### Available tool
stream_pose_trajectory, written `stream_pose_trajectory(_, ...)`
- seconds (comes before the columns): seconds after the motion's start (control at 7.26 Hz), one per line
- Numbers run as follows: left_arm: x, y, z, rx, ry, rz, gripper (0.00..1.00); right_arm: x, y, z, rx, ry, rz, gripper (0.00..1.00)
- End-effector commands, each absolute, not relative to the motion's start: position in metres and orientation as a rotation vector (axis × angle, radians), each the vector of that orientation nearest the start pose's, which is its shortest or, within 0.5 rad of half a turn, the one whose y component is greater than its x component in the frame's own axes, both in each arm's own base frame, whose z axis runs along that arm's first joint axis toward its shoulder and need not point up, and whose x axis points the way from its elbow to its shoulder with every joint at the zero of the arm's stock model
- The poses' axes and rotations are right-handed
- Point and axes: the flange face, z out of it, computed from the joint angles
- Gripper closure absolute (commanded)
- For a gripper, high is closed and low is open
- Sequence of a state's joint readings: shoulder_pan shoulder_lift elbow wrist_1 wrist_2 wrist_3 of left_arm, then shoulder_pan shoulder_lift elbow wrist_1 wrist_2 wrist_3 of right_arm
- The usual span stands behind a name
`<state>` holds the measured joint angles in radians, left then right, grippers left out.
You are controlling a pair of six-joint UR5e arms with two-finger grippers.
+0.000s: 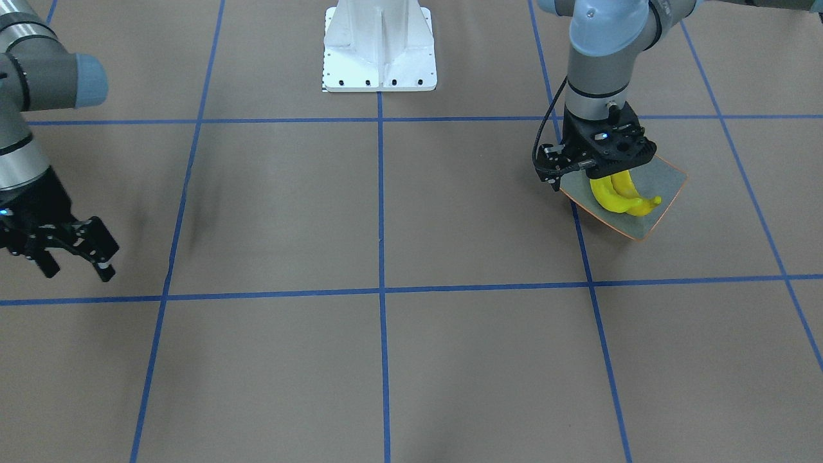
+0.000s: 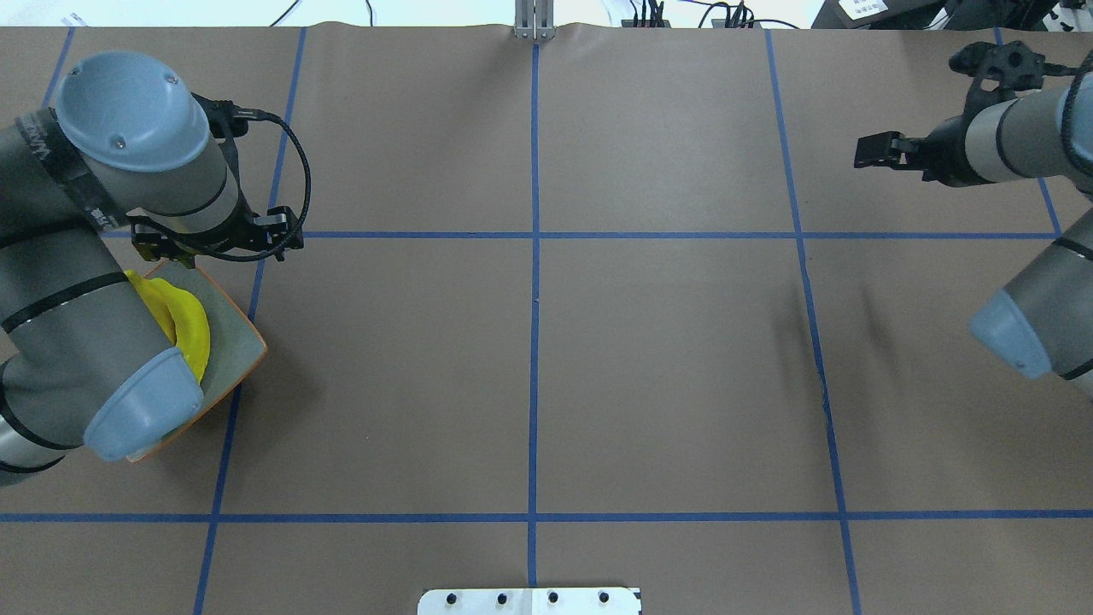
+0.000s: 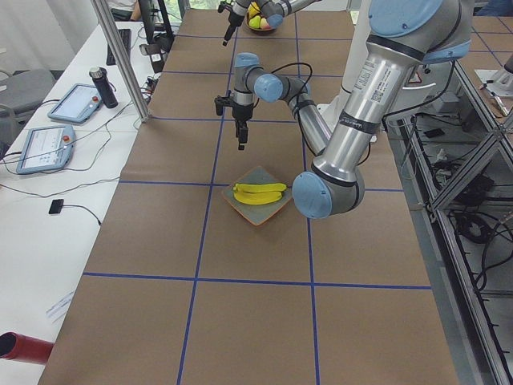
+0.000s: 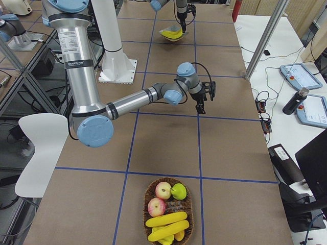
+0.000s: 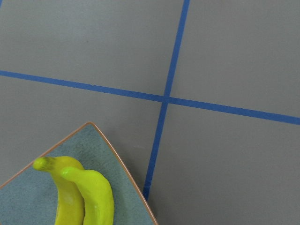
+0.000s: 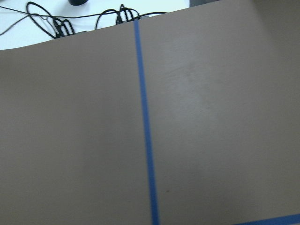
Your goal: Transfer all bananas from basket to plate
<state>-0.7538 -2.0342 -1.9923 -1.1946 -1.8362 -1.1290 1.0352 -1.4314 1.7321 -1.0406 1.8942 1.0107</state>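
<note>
Bananas (image 5: 84,199), bright yellow and curved, lie paired on plate (image 5: 89,147)

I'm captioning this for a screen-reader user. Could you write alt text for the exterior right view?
In the foreground a wicker basket holds bananas, two apples and a green fruit. The right arm reaches across the middle, its pincer pointing down; far behind, more bananas lie on the plate.

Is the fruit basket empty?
Not empty. The brown woven basket holds yellow bananas, two reddish apples and a green fruit.
</note>
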Motion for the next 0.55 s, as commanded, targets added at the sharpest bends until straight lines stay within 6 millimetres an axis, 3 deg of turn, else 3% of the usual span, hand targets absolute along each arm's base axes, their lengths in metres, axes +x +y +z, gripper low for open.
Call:
stream_pose_trajectory(0.0,0.35,-0.475,0.271,0.089,0.6,-0.233,0.0,-0.094,-0.525,0.535,0.344,-0.737,0.182,0.0)
stream_pose_trajectory(0.14,0.351,-0.475,0.272,0.087,0.6,-0.231,0.0,-0.043,-0.504,0.573,0.315,-0.747,0.136,0.0)
stream_pose_trajectory(0.41,0.354,-0.477,0.276,0.08,0.589,-0.236,0.0,0.04,-0.452,0.647,0.292,-0.753,0.052,0.0)
